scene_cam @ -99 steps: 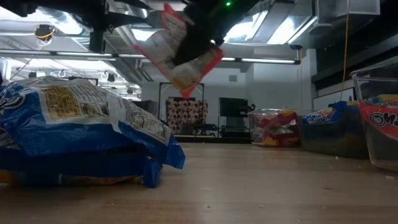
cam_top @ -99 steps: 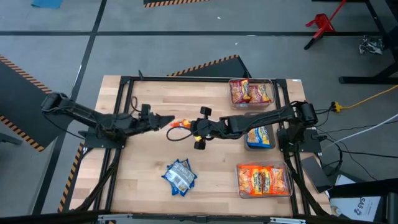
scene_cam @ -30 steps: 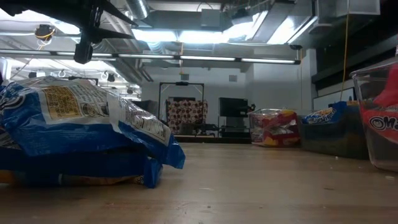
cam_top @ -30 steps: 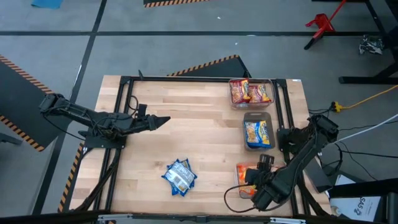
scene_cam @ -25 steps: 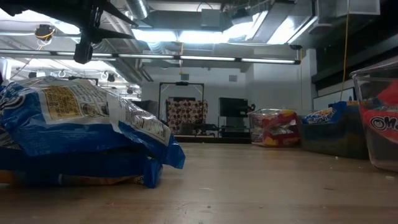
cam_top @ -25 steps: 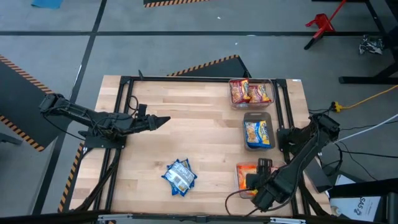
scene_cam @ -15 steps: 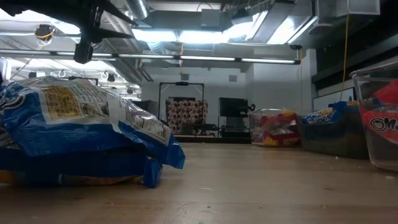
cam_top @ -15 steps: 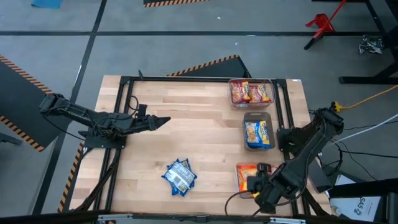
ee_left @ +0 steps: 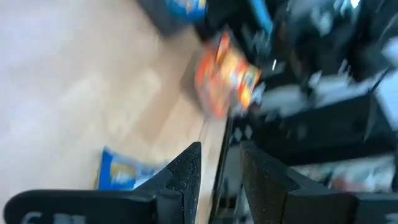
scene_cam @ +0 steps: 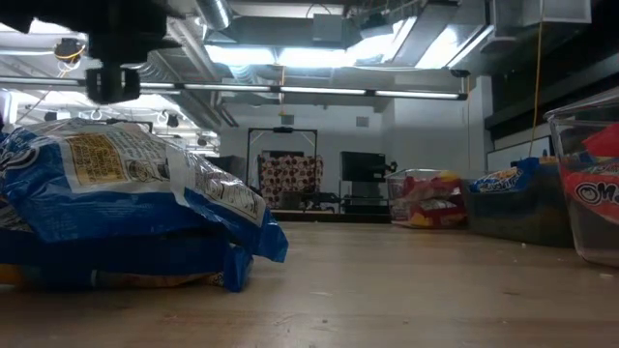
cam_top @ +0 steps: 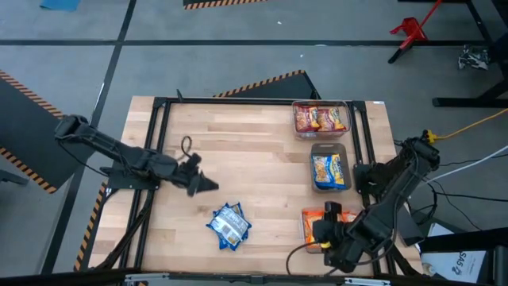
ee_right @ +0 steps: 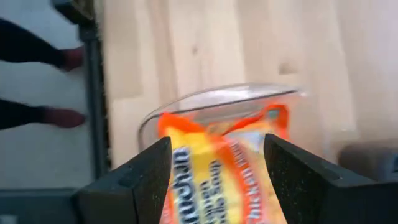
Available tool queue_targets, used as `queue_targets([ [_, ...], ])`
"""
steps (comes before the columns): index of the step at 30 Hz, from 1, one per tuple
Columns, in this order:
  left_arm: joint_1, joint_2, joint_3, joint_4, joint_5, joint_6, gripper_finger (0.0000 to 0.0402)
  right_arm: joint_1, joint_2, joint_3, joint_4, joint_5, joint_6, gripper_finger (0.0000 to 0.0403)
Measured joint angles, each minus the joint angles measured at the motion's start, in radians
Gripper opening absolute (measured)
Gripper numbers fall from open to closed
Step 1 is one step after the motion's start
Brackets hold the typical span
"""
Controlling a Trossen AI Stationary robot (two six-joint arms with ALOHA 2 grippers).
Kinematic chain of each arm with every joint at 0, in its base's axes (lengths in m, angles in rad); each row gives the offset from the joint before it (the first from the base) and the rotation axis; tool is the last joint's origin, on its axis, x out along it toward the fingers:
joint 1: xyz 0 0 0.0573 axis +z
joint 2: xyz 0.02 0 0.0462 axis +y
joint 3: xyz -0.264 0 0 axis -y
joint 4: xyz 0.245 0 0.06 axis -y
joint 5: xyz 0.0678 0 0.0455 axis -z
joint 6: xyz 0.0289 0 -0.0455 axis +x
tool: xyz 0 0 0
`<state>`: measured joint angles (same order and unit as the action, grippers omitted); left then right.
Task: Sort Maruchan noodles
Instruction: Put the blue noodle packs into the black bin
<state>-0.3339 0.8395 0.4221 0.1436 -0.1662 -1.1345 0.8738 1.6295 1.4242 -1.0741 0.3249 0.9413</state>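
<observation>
Left end effector (cam_top: 208, 185) neared blue noodles (cam_top: 229, 225)

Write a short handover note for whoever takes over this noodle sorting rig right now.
Left gripper: empty, slightly open, above the table near the blue packets.
Right gripper: open over the near bin, orange packet in the bin below its fingers, apparently just dropped in.
Done: red packets in the far bin, blue-and-yellow packet in the middle bin, orange ones in the near bin.
Left: the loose blue packets still need binning, probably in the middle bin.
</observation>
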Motion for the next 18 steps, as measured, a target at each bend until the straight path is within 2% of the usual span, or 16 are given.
queue_targets([
  [5, -0.091, 0.091, 0.000, -0.006, 0.026, 0.017, 0.0103, -0.012, 0.005, 0.000, -0.006, 0.067, -0.004, 0.0237],
  [10, -0.146, 0.124, 0.000, -0.014, 0.055, -0.031, 0.0103, -0.010, 0.023, 0.000, -0.005, 0.153, -0.004, 0.0237],
  [18, -0.233, 0.138, 0.000, -0.093, -0.012, -0.108, 0.0122, -0.010, 0.082, -0.001, 0.010, 0.154, -0.002, 0.0237],
])
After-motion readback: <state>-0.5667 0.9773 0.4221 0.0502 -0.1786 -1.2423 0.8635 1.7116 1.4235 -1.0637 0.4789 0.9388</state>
